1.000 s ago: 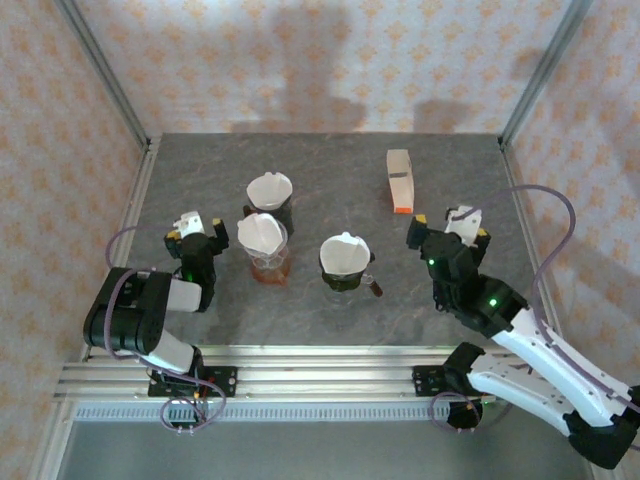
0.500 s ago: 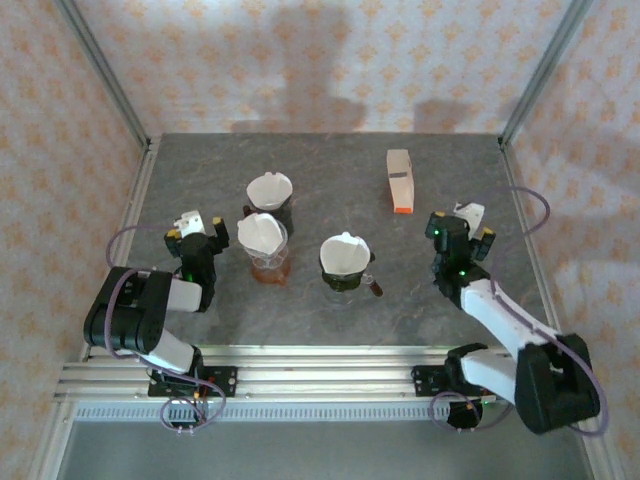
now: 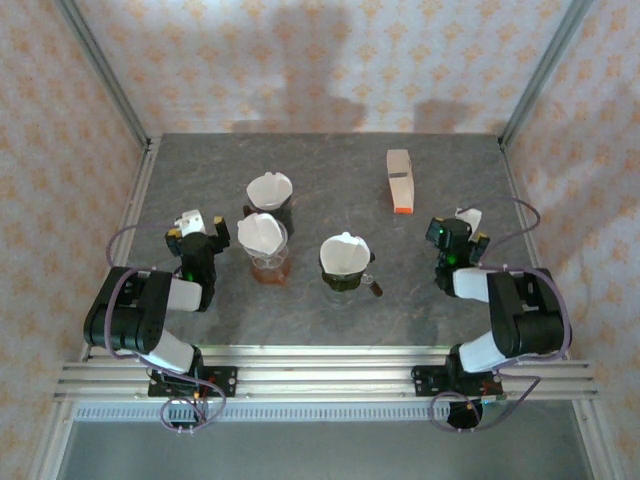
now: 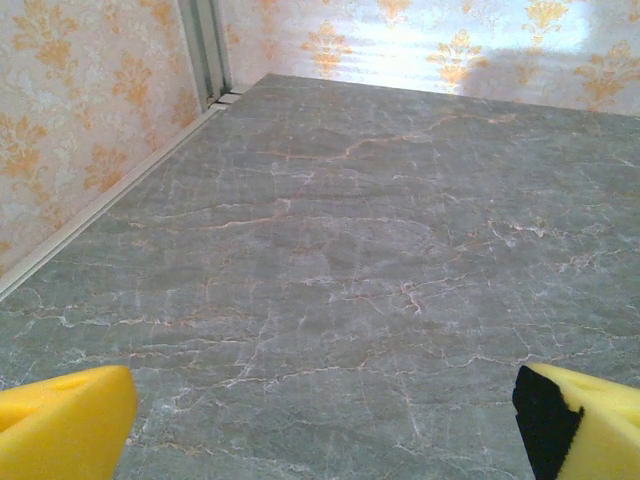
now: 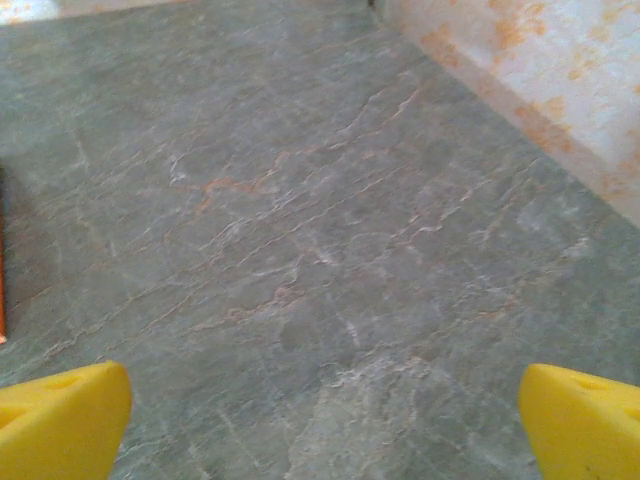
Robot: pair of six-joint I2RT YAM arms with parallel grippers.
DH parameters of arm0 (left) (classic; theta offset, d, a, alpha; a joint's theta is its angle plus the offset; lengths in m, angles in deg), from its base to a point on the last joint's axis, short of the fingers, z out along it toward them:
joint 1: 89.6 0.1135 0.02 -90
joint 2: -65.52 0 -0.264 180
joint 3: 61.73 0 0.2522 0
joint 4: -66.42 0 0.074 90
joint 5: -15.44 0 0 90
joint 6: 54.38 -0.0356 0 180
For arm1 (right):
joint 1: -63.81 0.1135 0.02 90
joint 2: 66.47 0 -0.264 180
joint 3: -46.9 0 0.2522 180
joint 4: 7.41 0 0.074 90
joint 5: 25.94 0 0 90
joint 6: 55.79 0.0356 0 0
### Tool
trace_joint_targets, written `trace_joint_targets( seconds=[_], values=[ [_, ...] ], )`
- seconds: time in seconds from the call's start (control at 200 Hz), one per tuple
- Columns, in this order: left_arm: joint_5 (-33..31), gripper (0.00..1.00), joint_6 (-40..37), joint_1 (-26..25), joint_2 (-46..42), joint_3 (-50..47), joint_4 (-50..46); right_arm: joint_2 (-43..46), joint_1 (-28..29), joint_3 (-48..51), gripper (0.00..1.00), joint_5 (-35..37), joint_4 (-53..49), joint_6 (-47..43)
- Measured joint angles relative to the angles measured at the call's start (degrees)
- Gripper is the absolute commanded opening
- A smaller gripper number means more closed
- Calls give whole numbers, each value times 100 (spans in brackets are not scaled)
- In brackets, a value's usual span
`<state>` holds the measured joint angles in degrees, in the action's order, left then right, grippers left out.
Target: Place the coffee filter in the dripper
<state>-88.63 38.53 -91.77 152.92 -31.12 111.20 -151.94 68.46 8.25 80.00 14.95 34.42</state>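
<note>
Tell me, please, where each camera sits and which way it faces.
Top external: above and behind the bases, looking down at the table and three filter-lined drippers; left arm and right arm show.
Left wrist: on its arm, looking across marble to the left wall; yellow pads at the bottom corners.
Right wrist: on its arm, looking across marble to the right wall; pads likewise.
Shared: both wrist views show marble tabletop and patterned wallpaper.

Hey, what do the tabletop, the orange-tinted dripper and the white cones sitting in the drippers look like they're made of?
Tabletop: grey stone-look surface, pale veins, mostly matte; possibly a printed laminate. Orange-tinted dripper: likely clear plastic or glass, since it looks translucent. White cones: probably paper filters, thin, matte, with wavy rims.
</note>
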Motion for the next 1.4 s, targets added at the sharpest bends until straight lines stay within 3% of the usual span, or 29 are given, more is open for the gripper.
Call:
trace_joint_targets(
  seconds=[0.44, 1.396],
  values=[
    [37, 100, -2, 0, 0, 179, -201, -227, -245, 39, 99, -1034, 649, -170],
    [37, 100, -4, 0, 0, 188, -219, -227, -245, 42, 99, -1130, 684, -184]
  ],
)
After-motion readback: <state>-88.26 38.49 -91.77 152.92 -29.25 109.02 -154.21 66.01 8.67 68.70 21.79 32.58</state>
